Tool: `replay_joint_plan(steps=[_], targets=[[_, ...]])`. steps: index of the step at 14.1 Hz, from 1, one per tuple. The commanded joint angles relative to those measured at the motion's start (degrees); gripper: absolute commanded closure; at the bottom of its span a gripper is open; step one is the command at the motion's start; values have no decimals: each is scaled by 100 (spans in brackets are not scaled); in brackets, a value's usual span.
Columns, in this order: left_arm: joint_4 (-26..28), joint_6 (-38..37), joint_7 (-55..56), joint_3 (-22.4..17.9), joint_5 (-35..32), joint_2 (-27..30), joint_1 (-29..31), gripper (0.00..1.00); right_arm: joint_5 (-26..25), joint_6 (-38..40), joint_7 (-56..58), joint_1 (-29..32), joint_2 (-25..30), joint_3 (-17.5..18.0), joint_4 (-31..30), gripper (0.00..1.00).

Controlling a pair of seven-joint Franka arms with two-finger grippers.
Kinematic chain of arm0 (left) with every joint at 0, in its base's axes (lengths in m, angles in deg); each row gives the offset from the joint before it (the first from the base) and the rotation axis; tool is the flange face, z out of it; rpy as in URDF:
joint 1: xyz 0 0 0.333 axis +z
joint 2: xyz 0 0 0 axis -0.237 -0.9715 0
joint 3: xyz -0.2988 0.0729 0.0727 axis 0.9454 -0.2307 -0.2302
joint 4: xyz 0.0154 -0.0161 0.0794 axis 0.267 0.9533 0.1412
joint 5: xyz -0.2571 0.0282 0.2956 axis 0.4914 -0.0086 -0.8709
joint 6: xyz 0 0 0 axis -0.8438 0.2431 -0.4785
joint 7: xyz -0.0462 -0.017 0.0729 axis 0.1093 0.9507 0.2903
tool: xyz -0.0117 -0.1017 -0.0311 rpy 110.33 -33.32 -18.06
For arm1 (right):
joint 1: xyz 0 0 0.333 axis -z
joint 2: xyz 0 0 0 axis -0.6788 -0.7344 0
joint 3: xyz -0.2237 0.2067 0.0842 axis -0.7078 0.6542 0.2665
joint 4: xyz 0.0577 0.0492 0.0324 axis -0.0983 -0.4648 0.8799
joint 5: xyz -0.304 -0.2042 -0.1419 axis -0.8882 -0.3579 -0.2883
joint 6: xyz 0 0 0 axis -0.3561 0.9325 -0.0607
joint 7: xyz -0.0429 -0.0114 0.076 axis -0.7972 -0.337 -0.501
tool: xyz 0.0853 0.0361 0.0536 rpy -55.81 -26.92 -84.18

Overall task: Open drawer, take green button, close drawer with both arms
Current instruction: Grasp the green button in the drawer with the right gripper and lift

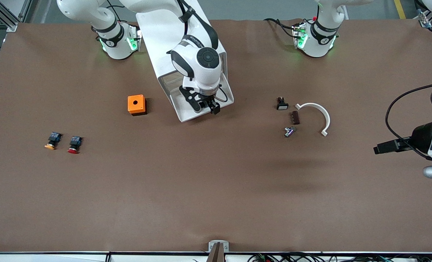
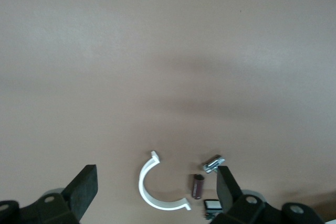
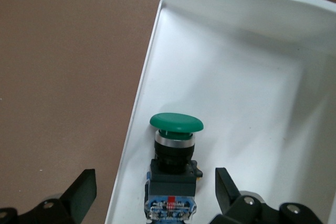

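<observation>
Green-capped button (image 3: pixel 175 150) lies in the pulled-out drawer (image 3: pixel 252 66), between the right gripper's (image 1: pixel 205 106) released jaws.

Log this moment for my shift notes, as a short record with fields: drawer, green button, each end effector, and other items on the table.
drawer: pulled out, green button lying inside
green button: in the drawer, between the open fingers, not gripped
right end effector: open, over the drawer
left end effector: open, moving over the table at the left arm's end
other items: orange box beside the cabinet; yellow button and red button toward the right arm's end; white curved clip
</observation>
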Motion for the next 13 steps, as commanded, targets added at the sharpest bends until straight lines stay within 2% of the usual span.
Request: replay_joint_plan(steps=[1, 6, 10, 11, 12, 13], targets=[[220, -5, -642, 71, -114, 226, 229, 0, -69, 81, 85, -106, -84, -63, 140, 0], [359, -31, -1610, 89, -588, 445, 256, 0, -60, 160, 40, -133, -84, -63, 140, 0], [1237, 12, -1550, 124, -588, 1288, 203, 0, -33, 231, 67, -124, -84, -54, 123, 0], [1500, 30, -1515, 228, -588, 1542, 203, 0, -25, 231, 76, -124, -84, -54, 123, 9], [1755, 65, -1489, 308, -588, 1797, 203, 0, -7, 231, 76, -115, -84, -54, 123, 32], [1949, 65, -1366, 387, -588, 2000, 203, 0, 10, 231, 76, -115, -84, -54, 123, 60]])
